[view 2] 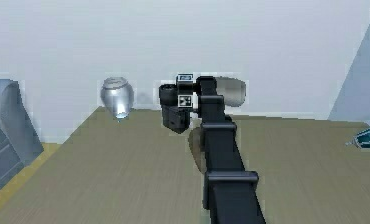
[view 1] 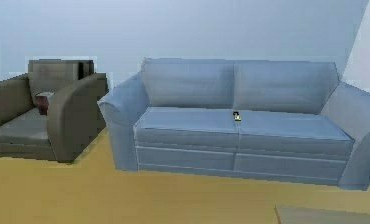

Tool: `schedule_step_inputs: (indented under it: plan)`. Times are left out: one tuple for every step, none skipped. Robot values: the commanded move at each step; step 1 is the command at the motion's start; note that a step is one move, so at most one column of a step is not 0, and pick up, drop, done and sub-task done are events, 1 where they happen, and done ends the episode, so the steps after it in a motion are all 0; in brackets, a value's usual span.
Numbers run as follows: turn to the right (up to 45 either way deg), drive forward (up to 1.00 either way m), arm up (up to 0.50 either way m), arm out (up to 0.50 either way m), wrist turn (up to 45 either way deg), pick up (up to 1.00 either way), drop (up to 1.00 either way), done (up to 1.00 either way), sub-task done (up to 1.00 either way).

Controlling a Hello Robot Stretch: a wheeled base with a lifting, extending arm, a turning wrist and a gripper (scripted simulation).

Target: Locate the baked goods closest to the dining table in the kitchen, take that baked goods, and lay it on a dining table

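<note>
In the arm side view my arm (view 2: 225,165) rises from the bottom edge over a flat olive-brown surface (view 2: 113,160). At its far end sit the two white marker squares, and the gripper (view 2: 175,110) shows left of them as a dark body near the surface's far edge. Its far end is hard to make out, so I cannot tell whether it holds anything. A grey rounded thing (view 2: 231,92) stands just behind the markers, against the pale wall.
A silver round vase (view 2: 115,97) stands at the surface's far left corner. A blue-grey sofa (view 1: 233,120), which also shows as the sofa's end (view 2: 8,125), carries a small dark object (view 1: 237,117). A brown armchair (view 1: 48,110) stands left of the sofa on the wood floor.
</note>
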Motion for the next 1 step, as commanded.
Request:
schedule_step_inputs:
  plan:
    - [0.0,0.0,0.04,0.0,0.0,0.0,0.0,0.0,0.0]
